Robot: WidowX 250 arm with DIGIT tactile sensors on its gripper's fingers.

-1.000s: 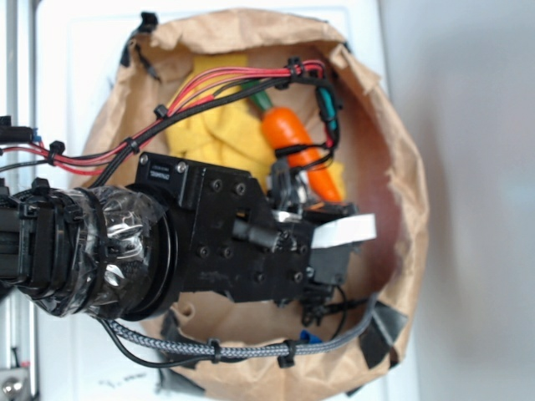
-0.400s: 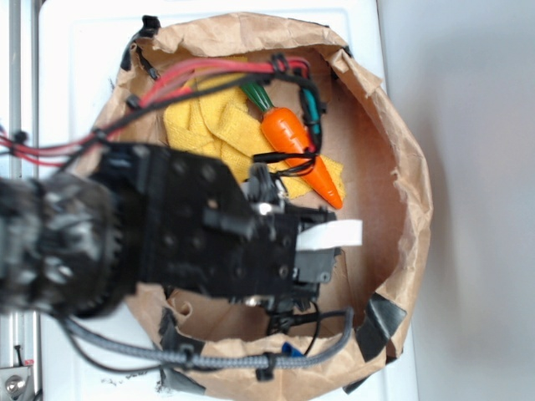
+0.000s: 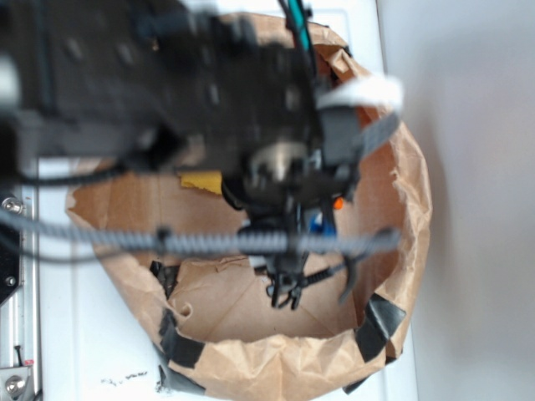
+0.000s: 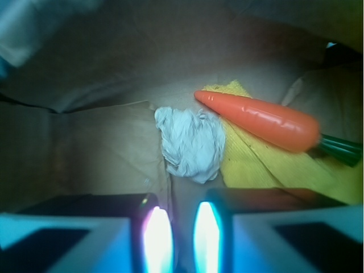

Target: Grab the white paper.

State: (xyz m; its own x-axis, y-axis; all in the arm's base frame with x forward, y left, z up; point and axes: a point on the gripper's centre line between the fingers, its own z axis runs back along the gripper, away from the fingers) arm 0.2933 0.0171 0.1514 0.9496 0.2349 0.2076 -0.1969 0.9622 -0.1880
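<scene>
While I hold the arm over the brown paper bag (image 3: pixel 276 368), the wrist view shows the white paper (image 4: pixel 189 144) at frame centre on the bag floor, touching the tip of the orange toy carrot (image 4: pixel 261 120) and the edge of the yellow cloth (image 4: pixel 267 165) to its right. At the lower edge, the gripper (image 4: pixel 183 239) has its fingers nearly together, holding nothing. I judge this the approach step: next I must spread the fingers, then descend astride the ball.

Paper (image 4: pixel 190 145) greyish-white; carrot (image 4: pixel 261 120) orange, green stem; cloth (image 4: pixel 267 165) yellow; bag (image 3: pixel 276 351) brown.
</scene>
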